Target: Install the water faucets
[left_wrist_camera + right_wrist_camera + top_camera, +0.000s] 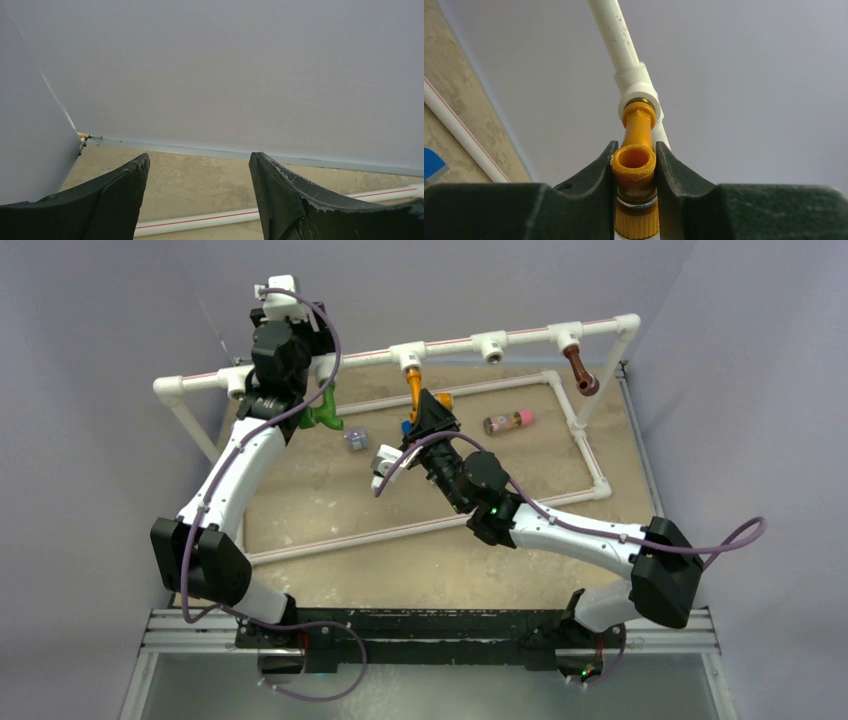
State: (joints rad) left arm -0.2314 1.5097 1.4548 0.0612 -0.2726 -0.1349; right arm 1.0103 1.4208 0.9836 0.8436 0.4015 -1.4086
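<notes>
The orange faucet (415, 388) hangs from a white tee socket (405, 357) on the raised back pipe. My right gripper (428, 412) is shut on it. In the right wrist view the jaws (634, 147) clamp the orange faucet (638, 125) by its side branch, and its stem enters the tee (638, 87). The dark brown faucet (578, 370) hangs from the tee at the back right. The green faucet (322, 412) sits just under my left wrist (278, 352); its mounting is hidden. My left gripper (197, 157) is open and empty, facing the back wall.
Two tee sockets (490, 347) on the back pipe have nothing in them. A pink-and-brown cylinder (508, 422), a small grey-blue piece (355, 439) and a blue piece (408, 427) lie on the tan board inside the white floor pipe frame (590, 455).
</notes>
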